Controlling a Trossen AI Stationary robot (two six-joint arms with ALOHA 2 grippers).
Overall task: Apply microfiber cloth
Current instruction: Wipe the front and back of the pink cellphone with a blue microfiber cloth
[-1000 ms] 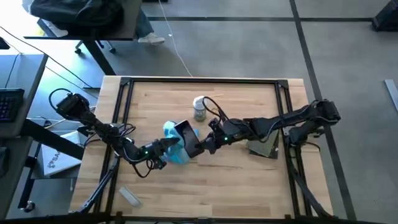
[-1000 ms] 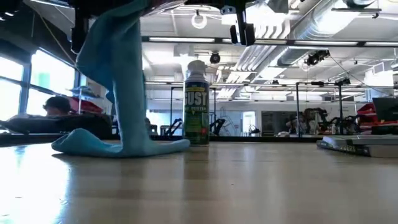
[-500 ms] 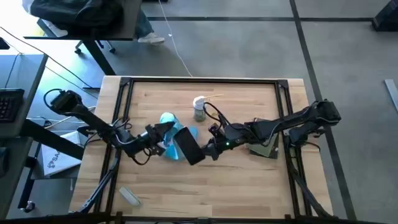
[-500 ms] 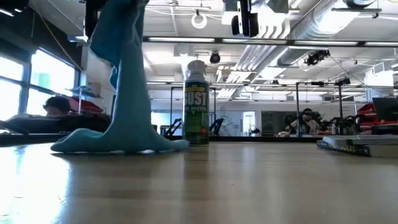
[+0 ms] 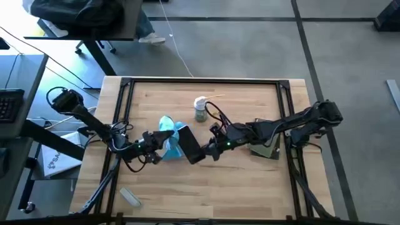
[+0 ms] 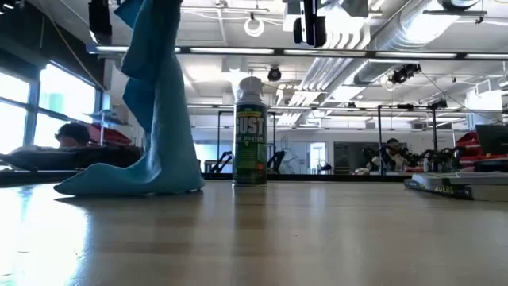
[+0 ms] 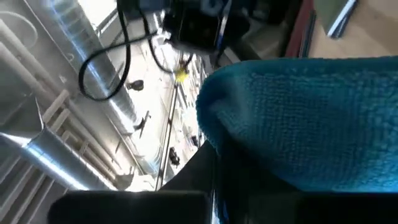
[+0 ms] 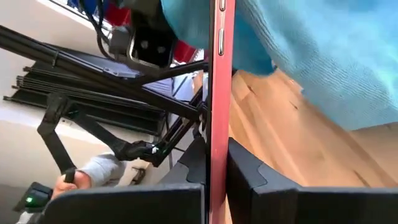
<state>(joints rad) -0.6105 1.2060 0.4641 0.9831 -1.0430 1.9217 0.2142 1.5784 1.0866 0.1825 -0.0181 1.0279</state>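
The light-blue microfiber cloth (image 5: 167, 134) hangs from my left gripper (image 5: 156, 142), which is shut on its top; its lower end (image 6: 119, 181) lies on the table. Just right of it, my right gripper (image 5: 209, 149) is shut on a dark phone (image 5: 189, 145) with a red edge (image 8: 218, 93), held on edge above the table. In the right wrist view the cloth (image 8: 305, 56) hangs close beside one face of the phone; whether they touch I cannot tell. My left gripper pinches a bunched upper part of the cloth (image 7: 292, 130) between its two fingers, coming level from the table's left. The cloth hangs slack below (image 6: 163, 103), with its lower end spread on the wood. My right gripper pinches the phone's two flat faces near one end (image 8: 217, 168), one finger (image 8: 186, 186) on each side, coming roughly level from the table's right. The phone stands on edge, lifted clear of the table.
A duster spray can (image 5: 200, 109) stands upright behind the phone, close to the cloth's right in the low view (image 6: 251, 131). A small stack of books, the top one grey-green, lies under the right arm. A small pale object (image 5: 129, 197) lies near the front left corner.
My left gripper has gone up and toward the table's left with the cloth. The cloth's lower end has slid along the table, away from the spray can, and more of the cloth now hangs clear. The phone stays in my right gripper, nearly in place.
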